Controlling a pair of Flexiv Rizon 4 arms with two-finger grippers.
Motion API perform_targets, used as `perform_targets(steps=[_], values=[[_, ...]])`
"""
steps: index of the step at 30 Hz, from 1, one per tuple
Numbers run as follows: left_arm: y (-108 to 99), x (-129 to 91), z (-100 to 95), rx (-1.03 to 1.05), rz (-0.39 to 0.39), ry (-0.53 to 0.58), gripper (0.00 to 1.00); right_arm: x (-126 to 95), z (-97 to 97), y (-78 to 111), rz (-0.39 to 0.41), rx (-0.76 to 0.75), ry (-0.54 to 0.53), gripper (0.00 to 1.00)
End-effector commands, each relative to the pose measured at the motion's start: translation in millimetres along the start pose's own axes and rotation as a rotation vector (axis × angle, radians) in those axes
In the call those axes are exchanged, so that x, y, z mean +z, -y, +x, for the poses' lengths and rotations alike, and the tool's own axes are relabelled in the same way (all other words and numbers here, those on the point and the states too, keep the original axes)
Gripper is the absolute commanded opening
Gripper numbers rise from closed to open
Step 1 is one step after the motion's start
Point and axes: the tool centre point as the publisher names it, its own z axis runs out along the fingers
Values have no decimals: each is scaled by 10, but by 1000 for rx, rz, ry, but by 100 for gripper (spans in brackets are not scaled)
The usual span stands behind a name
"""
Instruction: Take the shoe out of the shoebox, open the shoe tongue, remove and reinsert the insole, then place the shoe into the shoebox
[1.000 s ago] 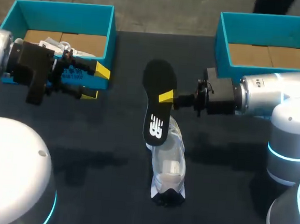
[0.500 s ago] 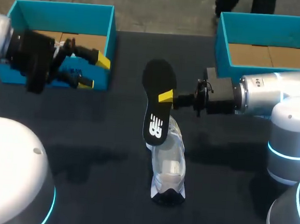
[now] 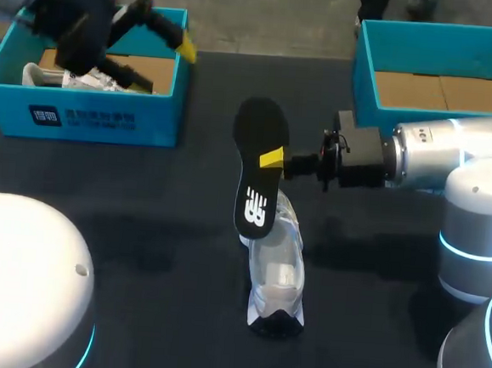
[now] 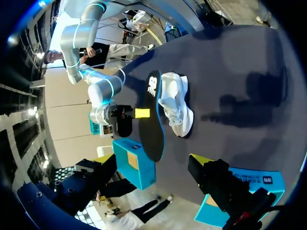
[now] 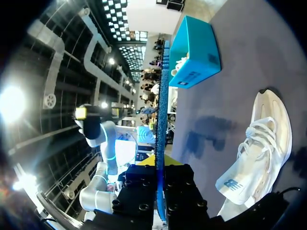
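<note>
A white shoe [image 3: 277, 276] stands upright on the dark table [image 3: 174, 229], toe away from me. Above its toe end my right gripper [image 3: 273, 160] is shut on the black insole [image 3: 256, 181], held flat clear of the shoe. The right wrist view shows that insole [image 5: 160, 115] edge-on between the fingers, with the shoe [image 5: 259, 148] below and beside it. My left gripper [image 3: 166, 65] hangs open and empty over the left teal shoebox [image 3: 89, 119]. Seen from the left wrist, the insole [image 4: 151, 124] and the shoe [image 4: 176, 103] are far ahead of the open left gripper [image 4: 151, 160].
The left shoebox holds a second white shoe [image 3: 71, 76]. A second teal shoebox [image 3: 444, 46] with a bare cardboard floor stands at the back right, just behind my right arm [image 3: 418, 159]. White robot bases sit at both near corners.
My left arm has lifted and swung back, from in front of the left shoebox to above it, still open. The right arm, the insole and the shoe have not moved.
</note>
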Motion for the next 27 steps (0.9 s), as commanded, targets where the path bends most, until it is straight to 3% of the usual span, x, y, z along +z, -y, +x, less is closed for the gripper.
perform_targets(steps=[1,8,14,21,27], values=[[-329,171,-261,9,93,-261,100,17,0,6,-3,0,2,0],[-339,471,-527,36,128,-401,100,17,0,6,-3,0,2,0],[-367,553,-697,56,146,-473,100,17,0,6,-3,0,2,0],[-365,690,-873,118,219,-588,100,17,0,6,-3,0,2,0],[-314,772,-919,135,247,-646,100,17,0,6,-3,0,2,0]])
